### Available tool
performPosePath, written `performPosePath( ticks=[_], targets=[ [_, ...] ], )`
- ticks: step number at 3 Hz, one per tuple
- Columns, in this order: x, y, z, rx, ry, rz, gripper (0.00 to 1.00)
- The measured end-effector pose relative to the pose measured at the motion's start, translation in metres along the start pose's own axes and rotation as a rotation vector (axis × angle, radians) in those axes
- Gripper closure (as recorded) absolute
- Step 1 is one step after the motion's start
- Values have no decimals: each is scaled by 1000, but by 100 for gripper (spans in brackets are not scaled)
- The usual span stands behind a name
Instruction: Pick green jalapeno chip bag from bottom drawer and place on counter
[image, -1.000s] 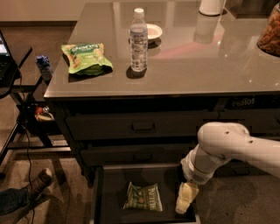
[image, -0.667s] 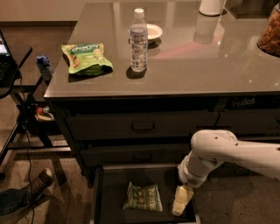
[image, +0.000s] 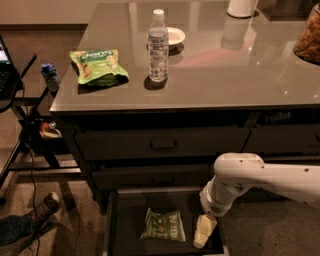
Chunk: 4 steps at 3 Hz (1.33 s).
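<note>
Camera view: one green jalapeno chip bag (image: 163, 225), one gripper (image: 204, 231) beside, state unclear.

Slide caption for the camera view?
Gripper in the open bottom drawer, just beside the green jalapeno chip bag.

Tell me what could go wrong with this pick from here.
1. The gripper sits right of the chip bag, low in the drawer; it may push the flat bag aside instead of gripping it.
2. The arm could clip the drawer's right rim.
3. On the counter, the bottle could be knocked during placing.
</note>
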<state>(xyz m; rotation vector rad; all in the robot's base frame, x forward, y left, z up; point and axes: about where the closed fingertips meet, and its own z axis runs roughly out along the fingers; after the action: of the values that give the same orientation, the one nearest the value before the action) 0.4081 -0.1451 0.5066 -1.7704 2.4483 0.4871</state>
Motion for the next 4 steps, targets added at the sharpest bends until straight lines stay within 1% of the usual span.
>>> performPosePath(
  ticks=[2, 3, 4],
  targets=[
    [-20, -38, 64, 6, -44, -59, 0],
    [-20, -48, 88, -40, -63, -29, 0],
    [-20, -49, 91, -44, -65, -26, 0]
  ],
)
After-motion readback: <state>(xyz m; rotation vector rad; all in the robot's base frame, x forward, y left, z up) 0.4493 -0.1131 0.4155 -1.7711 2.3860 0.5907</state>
